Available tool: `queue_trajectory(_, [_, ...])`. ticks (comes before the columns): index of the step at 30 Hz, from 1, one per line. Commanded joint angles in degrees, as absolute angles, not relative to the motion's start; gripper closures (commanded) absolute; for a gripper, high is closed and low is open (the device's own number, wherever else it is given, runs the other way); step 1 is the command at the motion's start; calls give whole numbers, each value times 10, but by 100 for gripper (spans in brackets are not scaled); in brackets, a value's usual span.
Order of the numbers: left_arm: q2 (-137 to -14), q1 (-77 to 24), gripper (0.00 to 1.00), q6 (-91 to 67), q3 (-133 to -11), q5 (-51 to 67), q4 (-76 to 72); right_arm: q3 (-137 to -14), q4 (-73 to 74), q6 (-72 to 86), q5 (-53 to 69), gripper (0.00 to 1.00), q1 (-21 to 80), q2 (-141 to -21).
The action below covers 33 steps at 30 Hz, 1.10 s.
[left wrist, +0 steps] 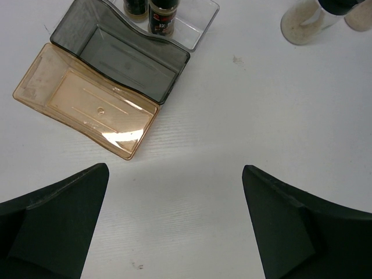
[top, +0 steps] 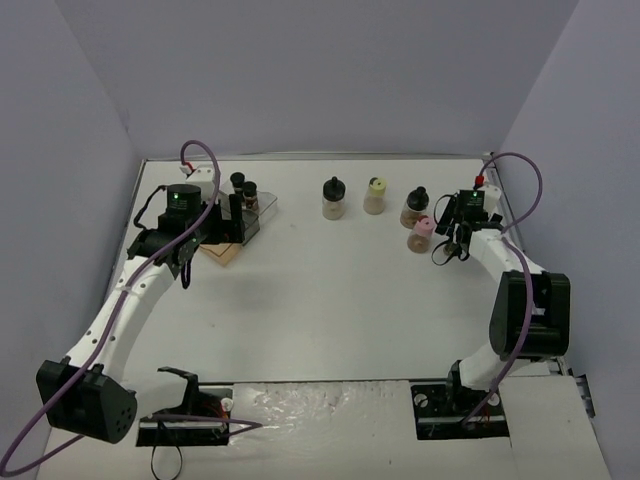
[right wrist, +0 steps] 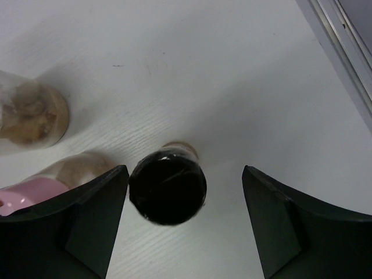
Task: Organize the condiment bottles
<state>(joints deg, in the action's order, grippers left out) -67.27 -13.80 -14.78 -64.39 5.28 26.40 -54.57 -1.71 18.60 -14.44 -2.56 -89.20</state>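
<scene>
In the right wrist view a black-capped condiment bottle (right wrist: pixel 167 186) stands between the fingers of my right gripper (right wrist: pixel 185 170). It is close against the left finger (right wrist: pixel 87 221), with a wide gap to the right finger, so the jaws are open around it. A pink-capped bottle (right wrist: pixel 17 195) (top: pixel 421 227) and a brown-filled one (right wrist: pixel 29 113) (top: pixel 415 207) are just to its left. A yellow-green-capped bottle (top: pixel 375 195) and a rounder black-capped one (top: pixel 333 198) stand at the back middle. Two black-capped bottles (left wrist: pixel 163 14) sit in the tray's clear step. My left gripper (left wrist: pixel 174 170) (top: pixel 230 215) hangs open and empty near the tray.
The stepped tray (left wrist: pixel 87 104) lies at the back left, with amber, smoky and clear sections. The table's raised right edge (right wrist: pixel 340 40) runs close beside my right gripper (top: pixel 447 228). Purple cables loop above both arms.
</scene>
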Motion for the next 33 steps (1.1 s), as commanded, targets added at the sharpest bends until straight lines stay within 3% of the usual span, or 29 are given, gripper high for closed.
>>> queue_trajectory(1, [-671, -139, 3, -130, -658, 58, 219, -564, -88, 171, -125, 35, -33, -913])
queue_trajectory(4, [-671, -139, 3, -131, -657, 56, 220, -558, -93, 165, -136, 58, -33, -900])
queue_trajectory(8, [-675, -139, 3, -132, -657, 61, 219, -556, -82, 137, -157, 81, -28, -842])
queue_trajectory(11, [-680, -139, 3, -134, -659, 66, 220, -566, -62, 108, -157, 92, -7, -784])
queue_trajectory(19, [-683, -138, 3, -134, -661, 73, 222, -681, 21, 45, -11, 93, 157, -738])
queue_trajectory(24, [-683, -134, 3, -133, -658, 76, 219, -740, 33, 13, 39, 91, 302, -834])
queue_trajectory(33, [-673, -134, 3, -120, -647, 77, 201, -812, 9, -19, 42, 90, 409, -1041])
